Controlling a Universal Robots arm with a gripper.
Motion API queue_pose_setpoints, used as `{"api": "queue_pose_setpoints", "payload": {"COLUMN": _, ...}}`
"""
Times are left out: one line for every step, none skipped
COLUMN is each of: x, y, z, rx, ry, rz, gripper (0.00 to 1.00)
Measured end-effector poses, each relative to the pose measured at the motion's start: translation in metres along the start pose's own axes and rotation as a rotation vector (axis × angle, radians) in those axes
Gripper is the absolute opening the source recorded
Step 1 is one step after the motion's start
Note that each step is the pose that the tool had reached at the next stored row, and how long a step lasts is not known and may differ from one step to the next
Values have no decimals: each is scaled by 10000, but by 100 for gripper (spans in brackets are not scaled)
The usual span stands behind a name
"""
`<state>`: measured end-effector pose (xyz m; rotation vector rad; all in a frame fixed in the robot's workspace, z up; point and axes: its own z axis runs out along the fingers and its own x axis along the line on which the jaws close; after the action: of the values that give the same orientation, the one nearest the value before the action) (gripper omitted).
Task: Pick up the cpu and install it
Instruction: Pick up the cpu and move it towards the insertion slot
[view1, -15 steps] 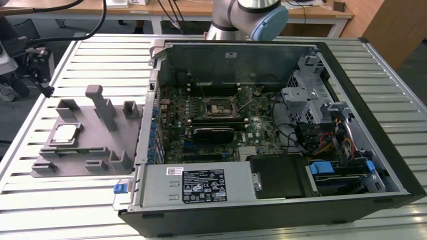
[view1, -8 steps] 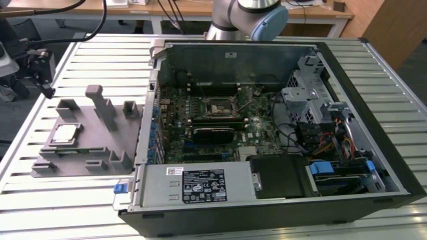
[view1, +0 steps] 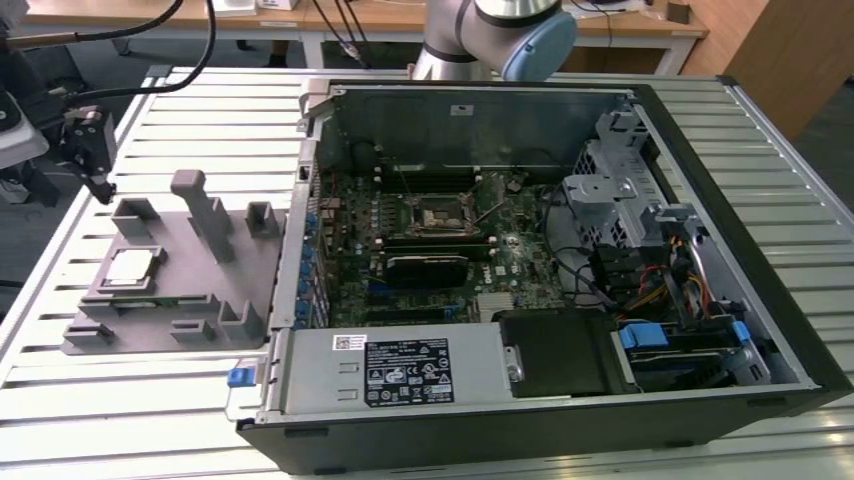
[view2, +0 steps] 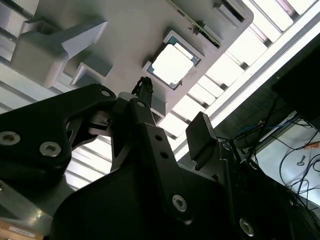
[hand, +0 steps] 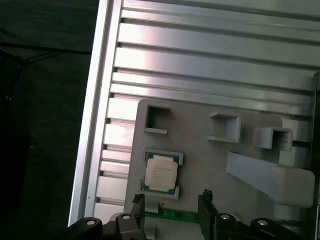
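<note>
Hovering with the gripper (hand: 172, 200) over the grey fixture (hand: 215, 170) on the slatted table (view1: 134, 410), fingers (hand: 206, 210) part open and gripping nothing. Seeing the cpu (hand: 161, 172) lying flat, silver top up, in its shallow pocket on that fixture, near the fingertips without touching, well apart from the black socket (view1: 434, 218) inside the open computer case (view1: 694, 425). Reading this as the approach to the pick: likely paying to be centring over the chip, squaring the fingers to two opposite edges, descending straight, and closing gently on the thin rim, guarding against tilting it or scraping the pocket walls.
</note>
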<state>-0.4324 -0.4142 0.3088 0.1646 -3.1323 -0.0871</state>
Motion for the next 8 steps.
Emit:
{"api": "queue_pose_setpoints", "payload": {"x": 4, "y": -1, "z": 18, "rx": 0, "ry": -2, "rz": 23, "gripper": 55}}
{"api": "queue_pose_setpoints", "payload": {"x": 6, "y": -2, "z": 36, "rx": -1, "ry": -6, "rz": 76, "gripper": 55}}
{"api": "queue_pose_setpoints", "payload": {"x": 10, "y": -2, "z": 52, "rx": 1, "ry": -10, "rz": 155, "gripper": 55}}
{"api": "queue_pose_setpoints", "payload": {"x": 12, "y": -3, "z": 69, "rx": 4, "ry": -14, "rz": 252, "gripper": 55}}
{"api": "queue_pose_setpoints", "payload": {"x": 15, "y": -4, "z": 102, "rx": 17, "ry": -24, "rz": 432, "gripper": 55}}
{"api": "queue_pose_setpoints", "payload": {"x": 17, "y": -5, "z": 120, "rx": 27, "ry": -28, "rz": 518, "gripper": 55}}
{"api": "queue_pose_setpoints", "payload": {"x": 20, "y": -5, "z": 138, "rx": 37, "ry": -31, "rz": 596, "gripper": 55}}
{"api": "queue_pose_setpoints", "payload": {"x": 26, "y": -6, "z": 157, "rx": 46, "ry": -33, "rz": 653, "gripper": 56}}
